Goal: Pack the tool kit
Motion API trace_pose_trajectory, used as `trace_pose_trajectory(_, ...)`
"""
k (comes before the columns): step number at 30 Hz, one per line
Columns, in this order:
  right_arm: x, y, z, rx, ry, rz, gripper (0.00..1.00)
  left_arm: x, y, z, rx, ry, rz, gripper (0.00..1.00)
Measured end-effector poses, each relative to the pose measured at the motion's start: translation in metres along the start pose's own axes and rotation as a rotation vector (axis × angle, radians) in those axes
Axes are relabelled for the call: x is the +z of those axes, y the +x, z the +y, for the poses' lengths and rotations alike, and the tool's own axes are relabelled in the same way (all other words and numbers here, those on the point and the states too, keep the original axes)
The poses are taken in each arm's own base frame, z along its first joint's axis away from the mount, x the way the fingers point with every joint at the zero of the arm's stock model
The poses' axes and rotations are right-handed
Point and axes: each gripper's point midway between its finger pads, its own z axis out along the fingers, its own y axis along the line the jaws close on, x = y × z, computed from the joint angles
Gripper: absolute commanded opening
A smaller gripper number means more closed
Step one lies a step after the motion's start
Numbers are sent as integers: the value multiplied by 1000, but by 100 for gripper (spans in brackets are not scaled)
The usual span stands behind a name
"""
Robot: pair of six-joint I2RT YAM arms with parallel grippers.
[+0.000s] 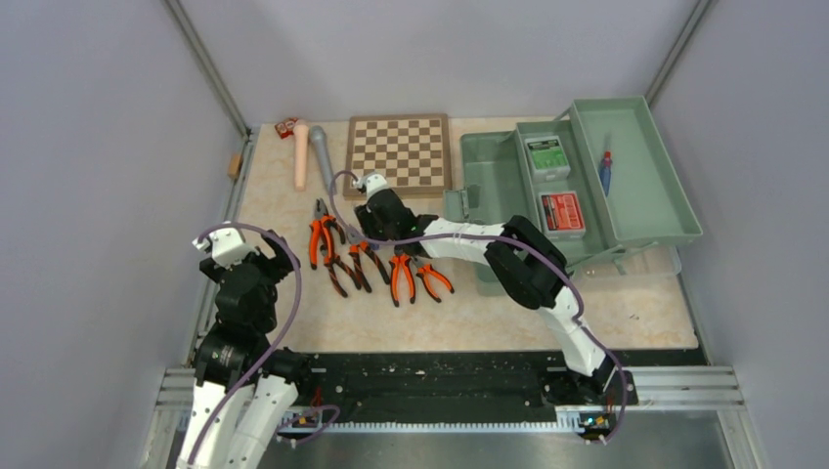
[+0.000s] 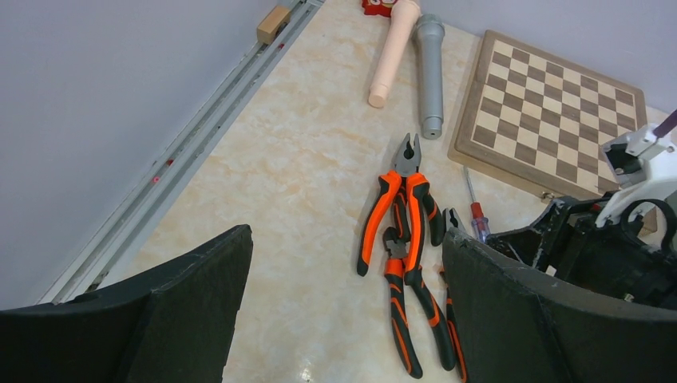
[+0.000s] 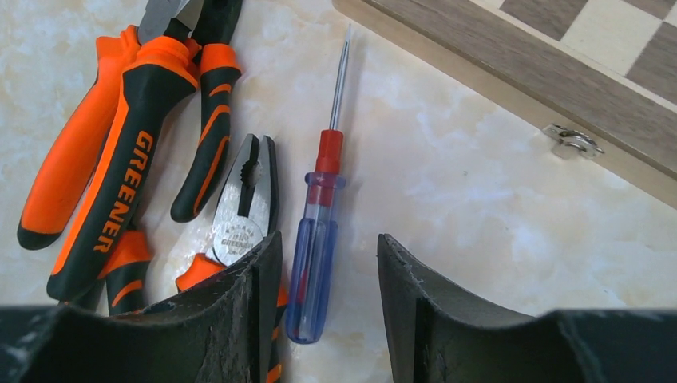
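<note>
The left tool (image 2: 343,236) hangs over the left of the desk (image 2: 295,167), jaws wide apart and empty. It is little threat unless it swings into the pliers (image 2: 403,203) heaped to its right.

That heap is the first hazard. The handles overlap, and the head of the smaller pliers (image 3: 243,203) lies just beside the screwdriver (image 3: 323,191).

The right tool (image 3: 327,239) is parted with one finger on each side of the screwdriver's blue handle, not yet gripping. Its left finger sits so close to that plier head that I cannot tell whether they touch. On closing, it may drag or pinch the pliers along with the handle. The handle looks round and smooth (a poor shape for flat fingers), so an off-centre squeeze could roll it aside or tip the shaft toward the chessboard (image 1: 399,153).

The open toolbox (image 1: 645,195) stands at the far right, well apart. On that long carry a loose grip might let the screwdriver slip, or its tip could catch a raised tray edge.
</note>
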Motion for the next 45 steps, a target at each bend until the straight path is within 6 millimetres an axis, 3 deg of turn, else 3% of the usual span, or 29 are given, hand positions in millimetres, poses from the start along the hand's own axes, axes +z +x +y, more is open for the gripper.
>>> trace_pose_trajectory(5,16,16,3,-8,-14,42,45,0,0,0,0,0,-1,93)
trace_pose_trajectory(8,23,21,3,-11,-9,49,38,0,0,0,0,0,0,93)
trace_pose_trajectory(16,22,22,-8,-57,41,52,0,-1,-1,0,-3,2,-6,93)
trace_pose_trajectory(21,6,28,-22,-123,88,84,0,-1,-1,0,-4,2,-6,93)
trace_pose_trajectory(24,-13,24,-27,-163,93,105,0,-2,-2,0,-6,3,-9,93)
trace_pose_trajectory(27,-40,2,-28,-196,86,86,0,-2,-2,1,-8,3,-12,93)
trace_pose_trajectory(35,-134,-110,-33,-240,75,-121,0,-2,-3,1,-8,4,-12,93)
trace_pose_trajectory(38,-171,-138,-56,-244,120,-177,0,-2,-3,1,-8,4,-12,93)
trace_pose_trajectory(40,-197,-150,-83,-243,181,-195,0,-2,-3,1,-8,4,-13,93)
trace_pose_trajectory(45,-247,-155,-156,-231,385,-186,0,-2,-3,1,-8,4,-12,93)
